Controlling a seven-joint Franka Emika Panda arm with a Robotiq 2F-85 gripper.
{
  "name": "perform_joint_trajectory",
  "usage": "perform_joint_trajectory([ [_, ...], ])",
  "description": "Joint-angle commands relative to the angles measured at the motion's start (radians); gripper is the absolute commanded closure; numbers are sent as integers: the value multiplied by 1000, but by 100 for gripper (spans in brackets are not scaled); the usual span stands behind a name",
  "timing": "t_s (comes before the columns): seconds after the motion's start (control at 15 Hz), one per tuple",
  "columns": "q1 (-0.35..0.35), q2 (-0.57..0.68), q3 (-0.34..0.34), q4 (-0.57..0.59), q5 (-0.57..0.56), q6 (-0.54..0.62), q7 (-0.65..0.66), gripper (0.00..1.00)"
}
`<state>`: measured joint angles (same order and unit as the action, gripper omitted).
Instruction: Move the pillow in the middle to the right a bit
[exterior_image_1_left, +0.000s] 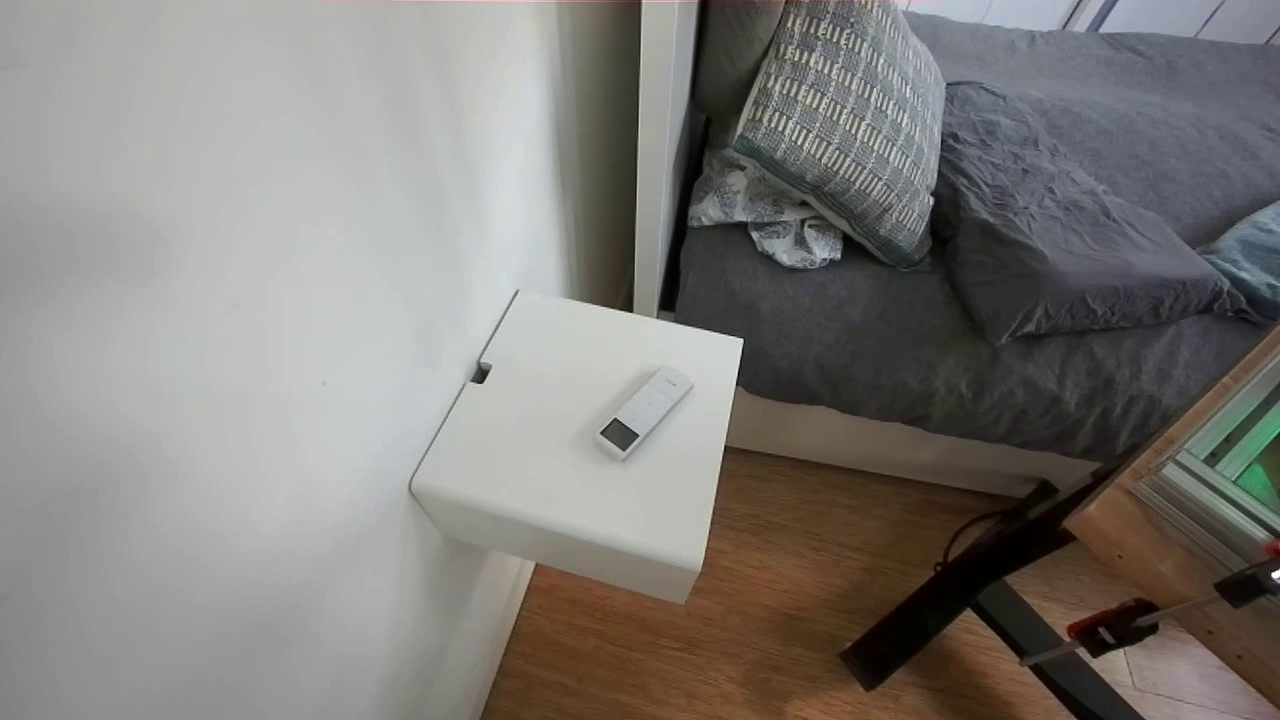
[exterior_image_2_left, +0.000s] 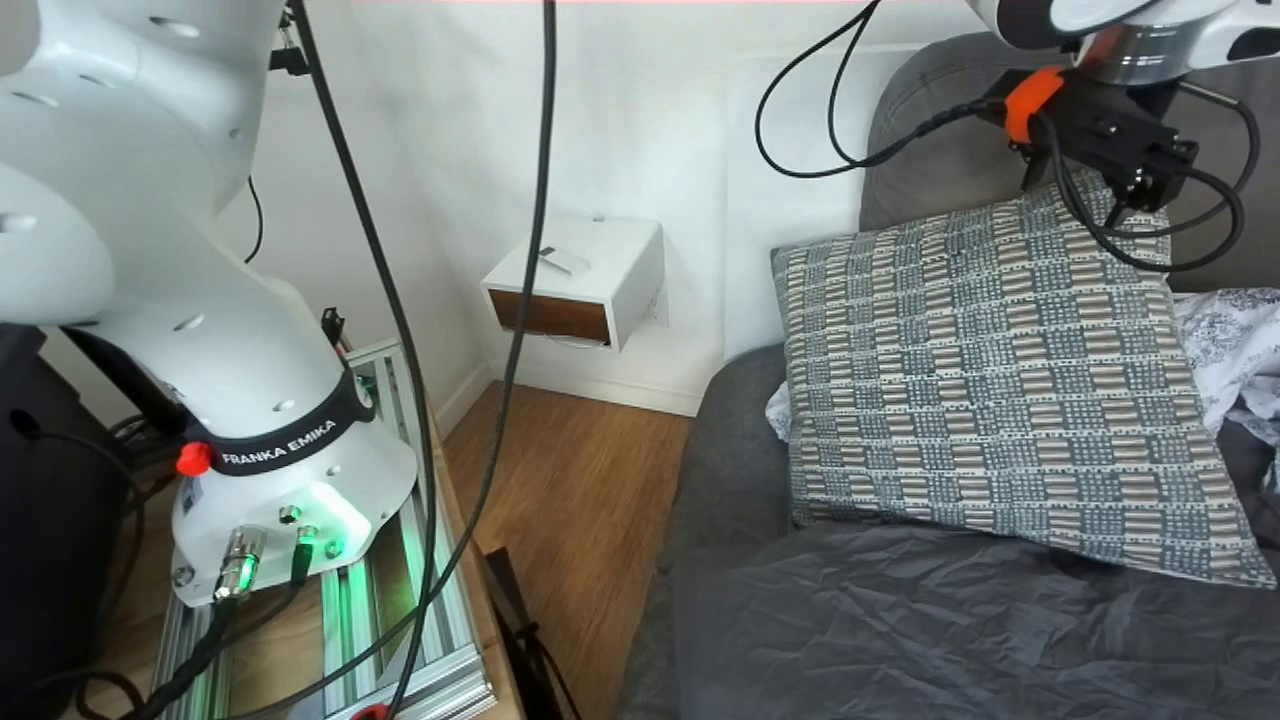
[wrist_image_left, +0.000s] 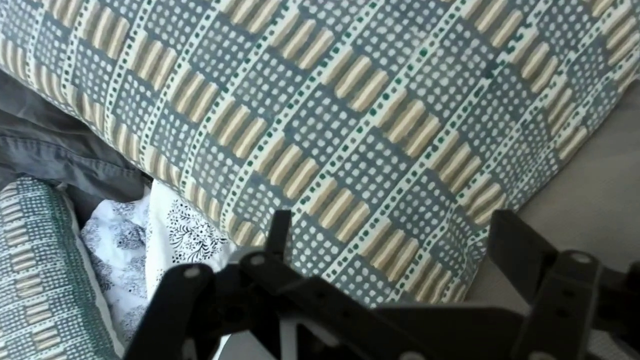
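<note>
A grey-green patterned pillow (exterior_image_1_left: 845, 120) leans at the head of the bed. It shows in both exterior views (exterior_image_2_left: 1000, 380) and fills most of the wrist view (wrist_image_left: 325, 115). In an exterior view, my gripper (exterior_image_2_left: 1075, 195) is at the pillow's upper corner, fingers pointing down. In the wrist view, the gripper (wrist_image_left: 391, 215) is open, with the pillow's corner lying between or below the spread fingers. I cannot tell whether the fingers touch it. A second pillow of similar pattern (wrist_image_left: 45, 280) lies at the lower left of the wrist view.
A dark grey crumpled pillow (exterior_image_1_left: 1070, 220) lies in front of the patterned one. White floral cloth (exterior_image_2_left: 1235, 350) is beside and behind it. The grey headboard (exterior_image_2_left: 920, 140) stands behind. A white wall shelf (exterior_image_1_left: 580, 400) holds a remote (exterior_image_1_left: 645, 412). Cables (exterior_image_2_left: 800, 170) hang from the arm.
</note>
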<state>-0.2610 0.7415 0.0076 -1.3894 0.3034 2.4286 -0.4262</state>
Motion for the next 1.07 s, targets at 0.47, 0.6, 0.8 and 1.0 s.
perform_joint_trajectory([
  [0.47,-3,254,43,334,-89,-28,44,0],
  [0.6,-2,283,53,368,-97,-11,34,0],
  [0.8,2,320,55,414,-115,-15,42,26],
  [1.0,8,348,46,445,-134,-20,59,49],
])
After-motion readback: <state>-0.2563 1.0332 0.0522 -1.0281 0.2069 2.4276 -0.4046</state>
